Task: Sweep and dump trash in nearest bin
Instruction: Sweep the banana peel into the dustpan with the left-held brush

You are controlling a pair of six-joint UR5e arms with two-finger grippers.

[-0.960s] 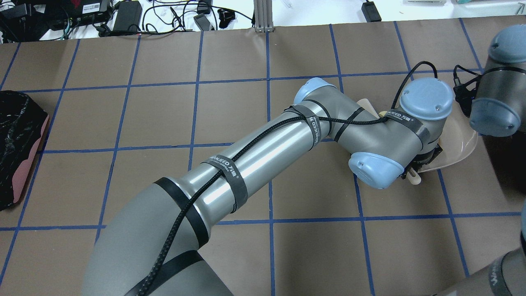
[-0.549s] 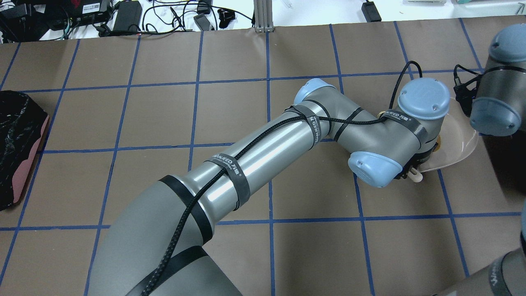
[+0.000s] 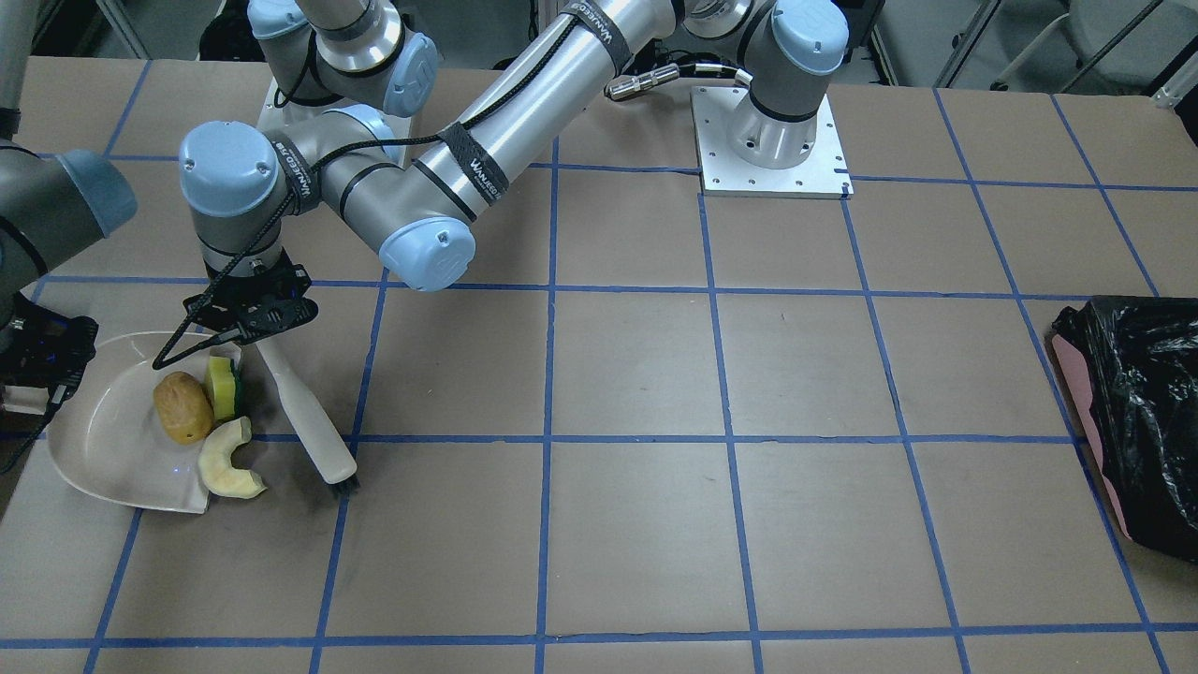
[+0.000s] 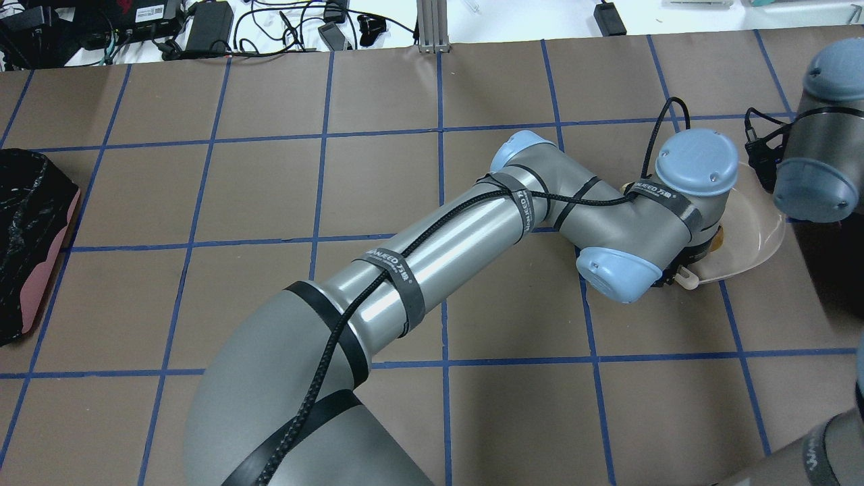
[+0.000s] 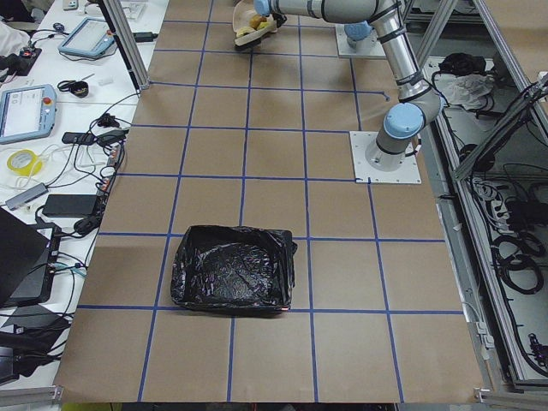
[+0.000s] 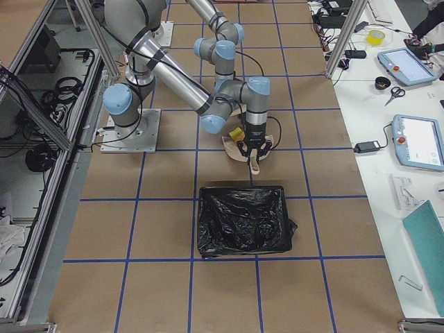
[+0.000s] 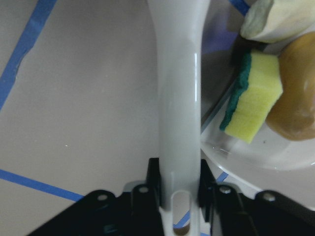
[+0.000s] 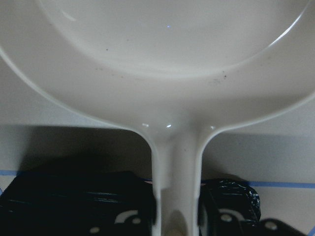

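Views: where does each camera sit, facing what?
Front-facing: across the table, facing the robot; left arm, right arm.
Overhead: behind robot, looking down; left arm.
Exterior left: table's left end; near bin, far arms.
Exterior right: table's right end; both arms.
Left wrist: down the brush; left gripper.
Right wrist: along the dustpan; right gripper.
Shared by front-facing and left wrist: sponge.

silver-grey arms (image 4: 432,250), pale blue joint caps (image 4: 697,162), black braided cable (image 4: 587,201) under white-lettered black straps (image 4: 399,291), black left gripper (image 3: 255,329)
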